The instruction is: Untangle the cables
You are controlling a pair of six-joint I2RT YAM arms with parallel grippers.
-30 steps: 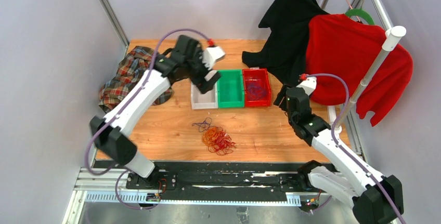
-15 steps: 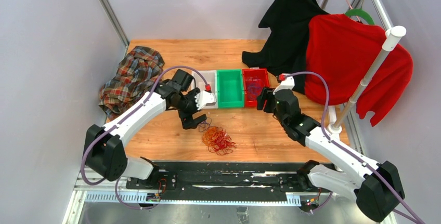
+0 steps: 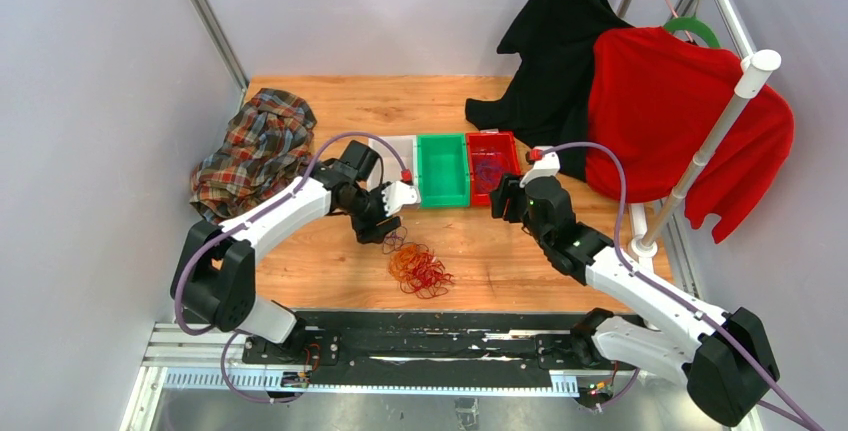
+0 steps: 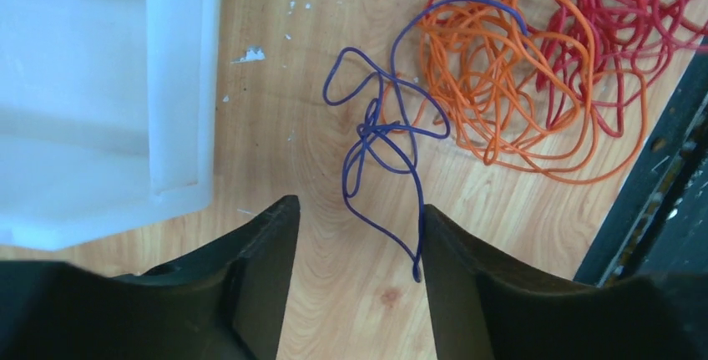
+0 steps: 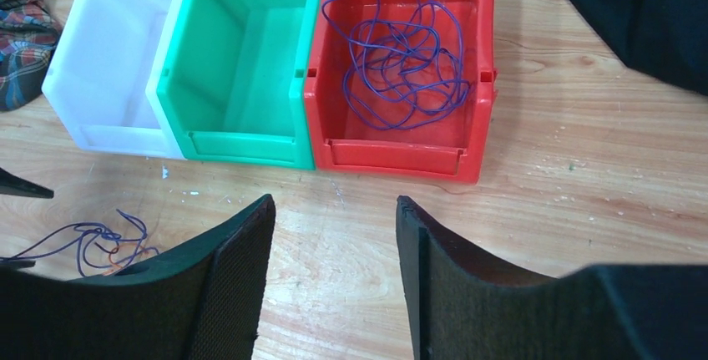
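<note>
Left gripper [image 4: 357, 220] has dropped over the cables [image 4: 488, 59] — jaws apart.

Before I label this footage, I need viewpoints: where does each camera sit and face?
Top external: above and behind, looking down on the table; left arm and right arm show.
Left wrist: looking down at a loose blue cable; left gripper shows.
Right wrist: looking at the red bin; right gripper shows.
Both wrist views share that cable.
</note>
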